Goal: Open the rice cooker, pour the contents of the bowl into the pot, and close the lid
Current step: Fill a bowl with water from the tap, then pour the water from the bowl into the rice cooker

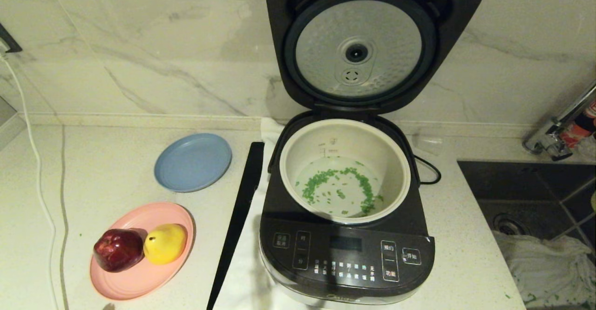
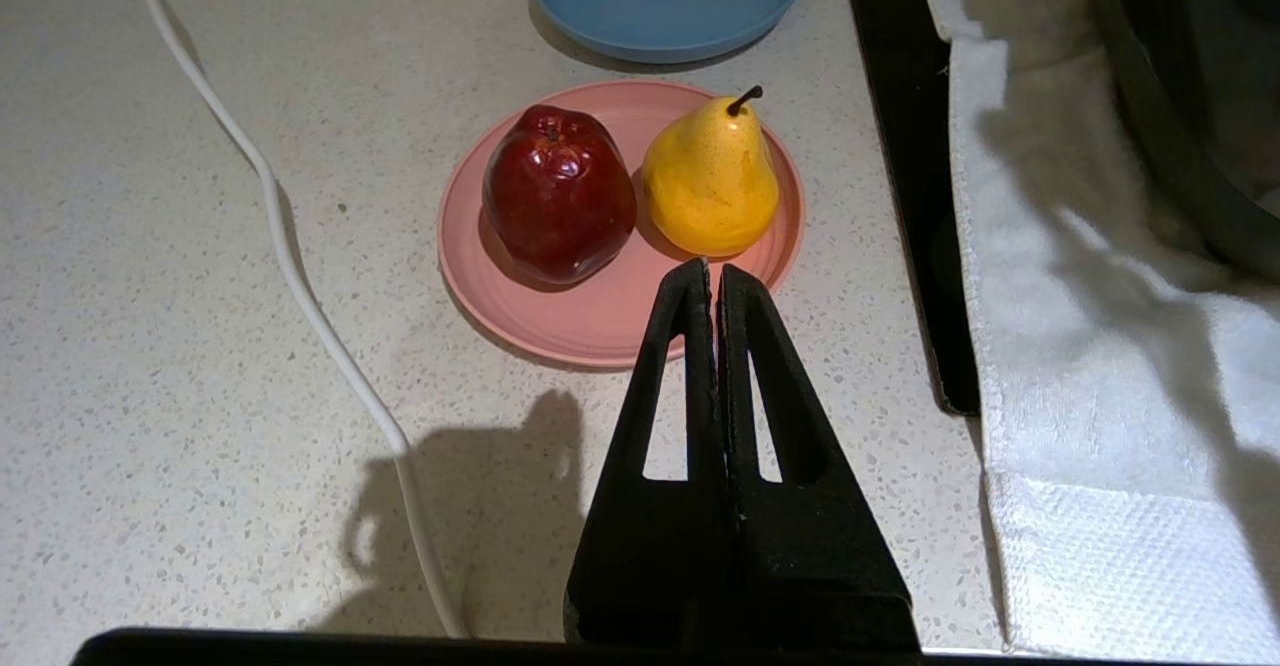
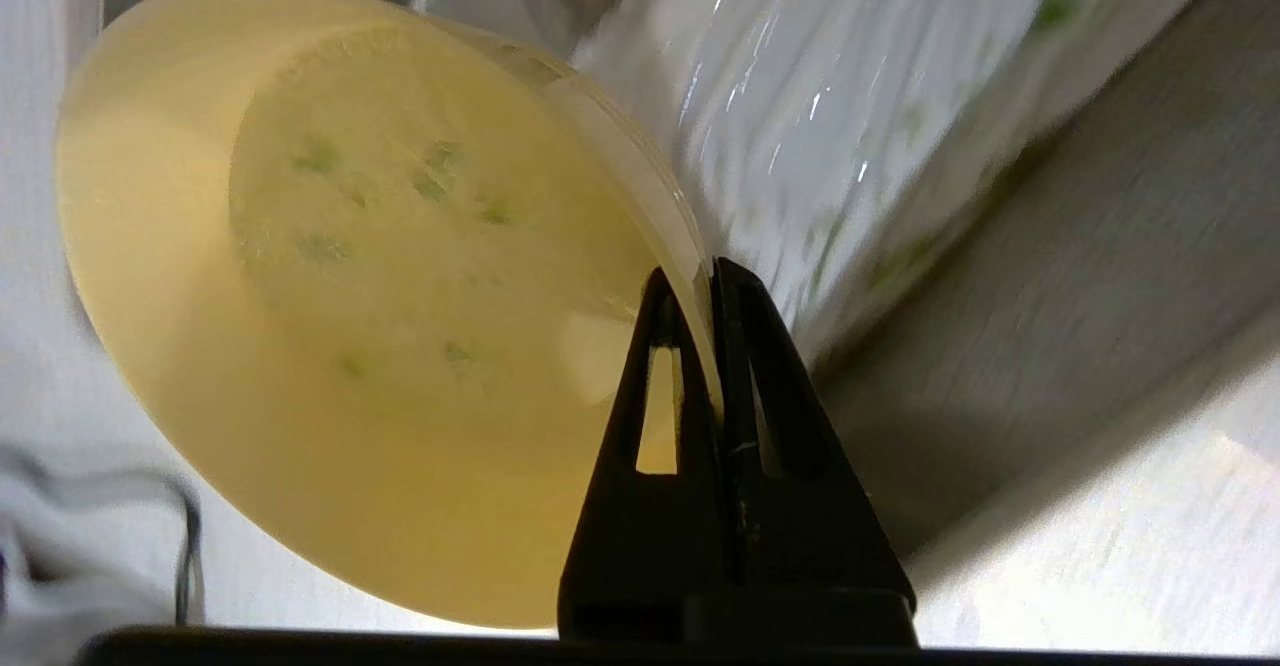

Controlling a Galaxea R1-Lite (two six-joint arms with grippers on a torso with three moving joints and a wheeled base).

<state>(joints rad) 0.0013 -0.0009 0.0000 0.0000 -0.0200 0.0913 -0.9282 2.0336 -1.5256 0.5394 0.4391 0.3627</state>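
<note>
The rice cooker (image 1: 347,249) stands open, its lid (image 1: 358,49) upright at the back with the dimpled silver disc facing me. Green bits (image 1: 326,179) lie scattered on the floor of the cream pot (image 1: 298,147). Neither gripper shows in the head view. In the right wrist view my right gripper (image 3: 697,281) is shut on the rim of the pale-yellow bowl (image 3: 380,346), which is tilted with its open inside toward the camera; a few green bits are left in it. My left gripper (image 2: 712,268) is shut on nothing, high over the counter beside the pink plate (image 2: 600,316).
A blue plate (image 1: 193,162) and a pink plate (image 1: 135,277) with a red apple (image 1: 118,249) and a yellow pear (image 1: 165,243) lie left of the cooker. A black strip (image 1: 240,217) edges the white towel. A sink (image 1: 535,193) with a cloth is right. A white cable (image 1: 35,161) runs at far left.
</note>
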